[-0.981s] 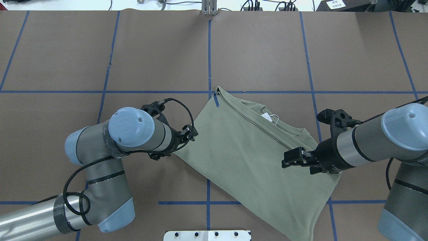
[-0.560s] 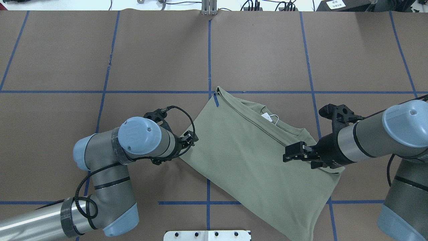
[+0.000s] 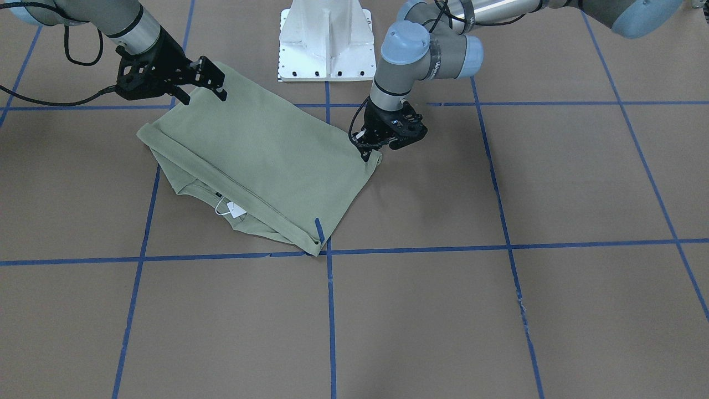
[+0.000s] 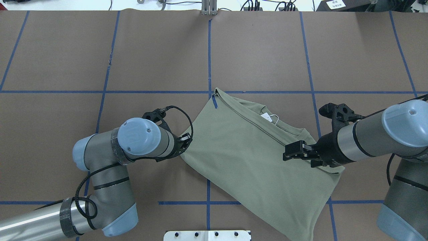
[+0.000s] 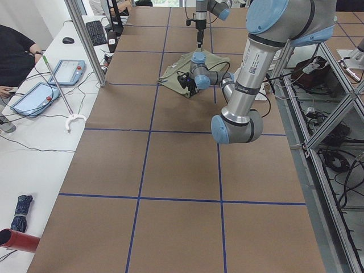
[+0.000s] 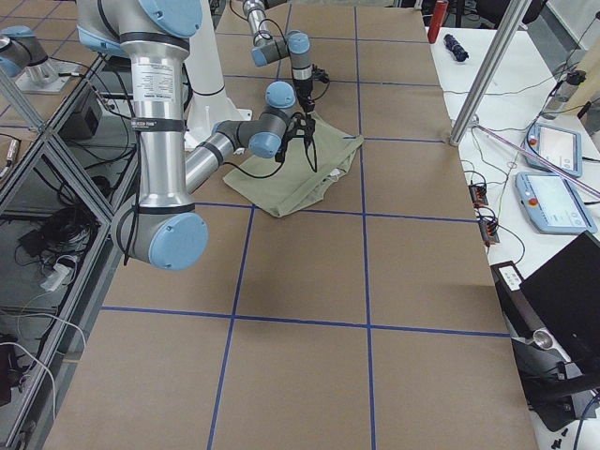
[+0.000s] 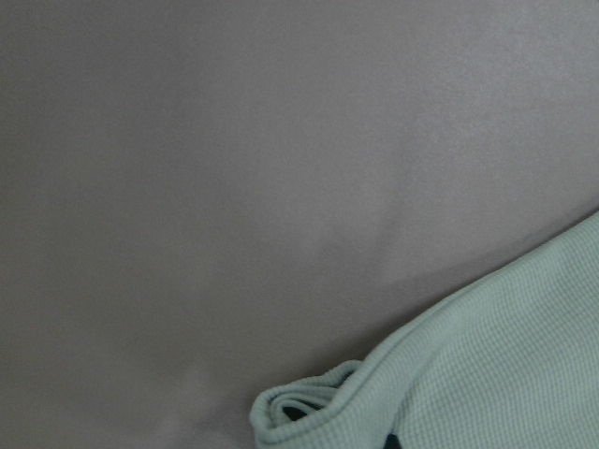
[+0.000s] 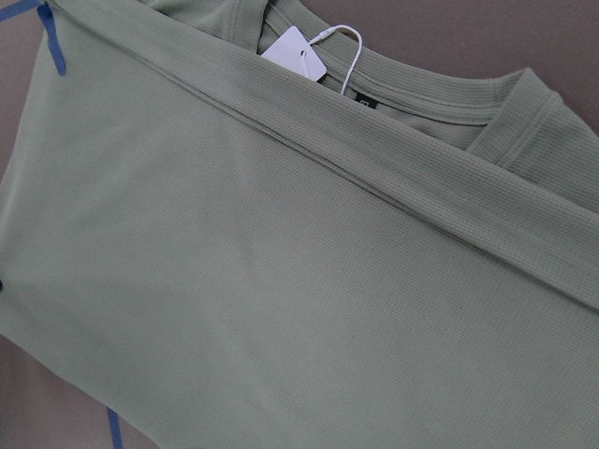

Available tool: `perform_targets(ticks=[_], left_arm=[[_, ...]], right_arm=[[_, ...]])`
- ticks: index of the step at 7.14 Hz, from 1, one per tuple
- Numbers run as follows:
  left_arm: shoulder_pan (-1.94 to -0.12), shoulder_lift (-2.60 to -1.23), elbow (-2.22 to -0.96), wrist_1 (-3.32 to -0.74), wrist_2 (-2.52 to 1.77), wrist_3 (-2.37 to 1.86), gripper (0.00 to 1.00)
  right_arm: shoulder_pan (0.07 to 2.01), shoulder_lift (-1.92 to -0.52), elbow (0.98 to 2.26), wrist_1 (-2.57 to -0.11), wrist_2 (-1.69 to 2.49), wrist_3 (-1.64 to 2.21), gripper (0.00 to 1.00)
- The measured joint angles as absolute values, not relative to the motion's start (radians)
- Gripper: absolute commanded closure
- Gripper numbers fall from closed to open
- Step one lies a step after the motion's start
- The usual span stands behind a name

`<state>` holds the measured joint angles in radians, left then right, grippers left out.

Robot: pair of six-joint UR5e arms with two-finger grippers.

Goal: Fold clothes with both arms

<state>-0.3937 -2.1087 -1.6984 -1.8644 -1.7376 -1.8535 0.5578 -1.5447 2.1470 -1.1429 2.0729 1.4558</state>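
Shirt (image 4: 247, 157) is folded into a long panel and lies slantwise on the bench (image 4: 267, 50), in the middle strip near the robot's edge and a bit over toward the robot's right end. One end runs right up beside the white pedestal (image 3: 327, 44). The collar side faces the far edge, with the white tag (image 4: 266, 116) poking out from under the fold. There's a scrap of blue tape (image 4: 214, 100) on the shirt corner farthest from the robot.

Left fingers (image 3: 368, 149) are down at the shirt corner that points toward the bench's left end. That corner looks rolled up in the wrist view, but I honestly can't tell if they're pinching it or just touching. Right fingers (image 3: 213, 77) hang spread apart over the opposite side of the shirt, near the collar, with nothing in them.
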Motion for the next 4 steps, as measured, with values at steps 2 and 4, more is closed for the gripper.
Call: perform_targets(ticks=[2, 4], left_arm=[[-0.428, -2.108, -1.693, -1.865, -1.735, -1.845, 1.0], [-0.501, -2.121, -1.637, -1.891, -1.732, -1.762, 1.0]], right_arm=[[0.558, -1.54, 2.147, -1.143, 2.061, 1.456, 0.0], [0.558, -1.529, 2.142, -1.143, 2.05, 1.456, 0.0]])
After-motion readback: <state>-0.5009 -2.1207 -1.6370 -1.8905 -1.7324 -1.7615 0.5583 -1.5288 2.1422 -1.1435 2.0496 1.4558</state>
